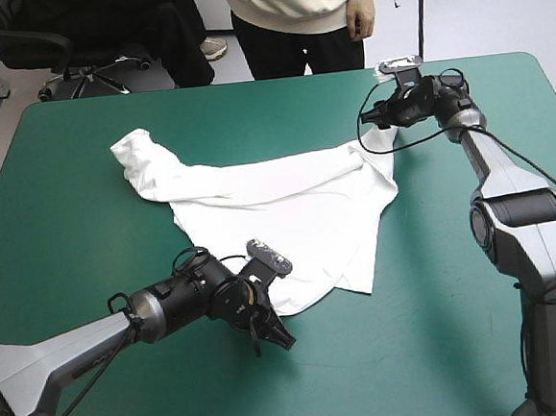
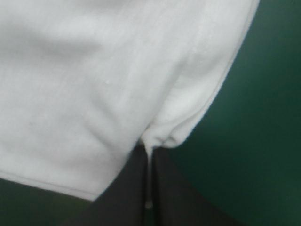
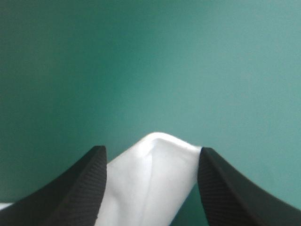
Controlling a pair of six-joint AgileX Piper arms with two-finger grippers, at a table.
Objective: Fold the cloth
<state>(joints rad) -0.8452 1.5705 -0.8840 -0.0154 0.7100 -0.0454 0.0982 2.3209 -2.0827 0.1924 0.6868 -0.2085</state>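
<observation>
High view: the white T-shirt [image 1: 288, 207] lies spread in the middle of the bench [image 1: 443, 349], its long axis running from the bench's far-left toward its near-right, with a bunched sleeve end pointing far-left. The left jaws are clamped on its near hem, a thin fold pinched between them. The right jaws stand apart, straddling its far-right corner.

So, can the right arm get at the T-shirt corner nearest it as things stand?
Probably yes: the right arm's jaws stand open with a fold of the T-shirt between them, and only bare teal-green cover lies around it.
</observation>
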